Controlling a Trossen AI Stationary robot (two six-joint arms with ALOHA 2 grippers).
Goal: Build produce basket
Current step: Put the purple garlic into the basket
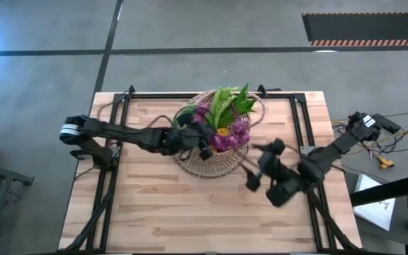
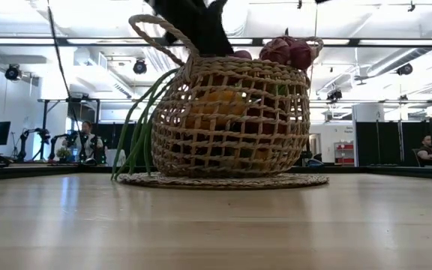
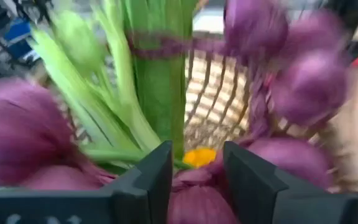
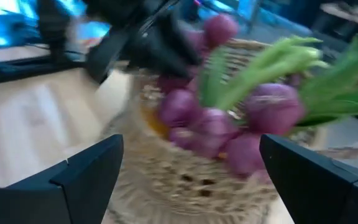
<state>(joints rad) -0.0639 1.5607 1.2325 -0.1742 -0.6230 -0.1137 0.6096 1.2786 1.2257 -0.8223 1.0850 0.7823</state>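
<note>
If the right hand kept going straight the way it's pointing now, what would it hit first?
Most likely the purple produce heaped at the near side of the basket. The right hand stands open and aims squarely at it from outside; depth is hard to judge.

Two dark jointed arms, the left arm [image 1: 119, 132] banded white, with flat black fingers [image 3: 151, 180].

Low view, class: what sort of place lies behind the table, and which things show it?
Probably a robotics lab or workshop hall: bare ceiling with strip lights, another dark robot arm on a stand, and a seated person at a far bench.
</note>
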